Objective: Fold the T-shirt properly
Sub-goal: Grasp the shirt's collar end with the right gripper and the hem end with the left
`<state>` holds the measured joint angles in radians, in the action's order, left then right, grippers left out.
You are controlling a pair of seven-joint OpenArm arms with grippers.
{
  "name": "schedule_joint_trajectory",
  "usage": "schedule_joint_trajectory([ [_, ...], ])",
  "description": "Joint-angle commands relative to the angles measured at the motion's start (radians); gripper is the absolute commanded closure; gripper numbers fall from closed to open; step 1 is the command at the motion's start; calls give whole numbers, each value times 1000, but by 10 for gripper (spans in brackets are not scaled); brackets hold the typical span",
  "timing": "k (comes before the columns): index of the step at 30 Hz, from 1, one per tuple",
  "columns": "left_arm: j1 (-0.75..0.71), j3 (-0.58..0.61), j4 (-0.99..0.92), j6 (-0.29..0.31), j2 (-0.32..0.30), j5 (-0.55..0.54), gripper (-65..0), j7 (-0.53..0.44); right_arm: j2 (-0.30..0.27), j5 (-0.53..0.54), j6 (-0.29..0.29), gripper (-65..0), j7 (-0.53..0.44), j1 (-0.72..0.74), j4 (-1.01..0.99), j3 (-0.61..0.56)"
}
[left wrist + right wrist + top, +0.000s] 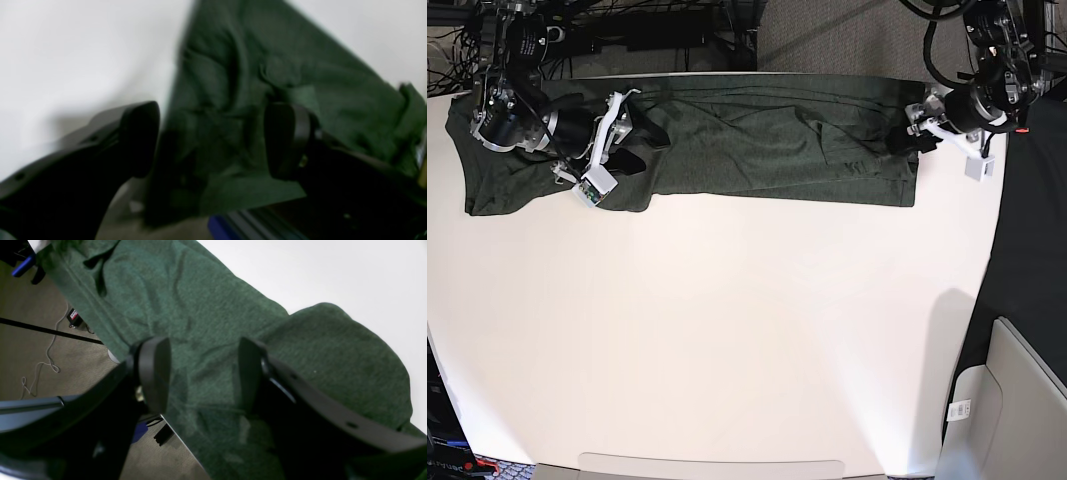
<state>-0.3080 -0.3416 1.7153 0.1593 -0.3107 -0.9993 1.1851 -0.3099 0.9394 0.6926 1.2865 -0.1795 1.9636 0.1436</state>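
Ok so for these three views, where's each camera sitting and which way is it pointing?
Left wrist: on the left arm, looking past the open left gripper at the T-shirt by the table edge.
Right wrist: on the right arm, past the open right gripper onto the shirt.
Base: overhead, facing down on the white table, both arms visible.
All share the shirt.

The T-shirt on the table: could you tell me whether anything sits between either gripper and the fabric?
Nothing visible does. The T-shirt lies along the far edge of the white table. The right gripper hangs open directly over the cloth, and the left gripper is open at the shirt's other end, with nothing between its fingers.
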Motion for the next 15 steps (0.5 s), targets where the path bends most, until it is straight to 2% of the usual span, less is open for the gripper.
schedule_joint_trajectory([
  [1, 16, 6, -7, 0, -17, -3, -477, 5, -5, 19, 6, -298, -18, 8, 18, 4],
  [9, 23, 19, -22, 1, -11, -8, -477, 11, -5, 19, 6, -298, -18, 2, 18, 6],
  [15, 22, 120, -25, 1, -11, -6, -476, 2, -5, 19, 6, -298, -18, 8, 18, 6],
])
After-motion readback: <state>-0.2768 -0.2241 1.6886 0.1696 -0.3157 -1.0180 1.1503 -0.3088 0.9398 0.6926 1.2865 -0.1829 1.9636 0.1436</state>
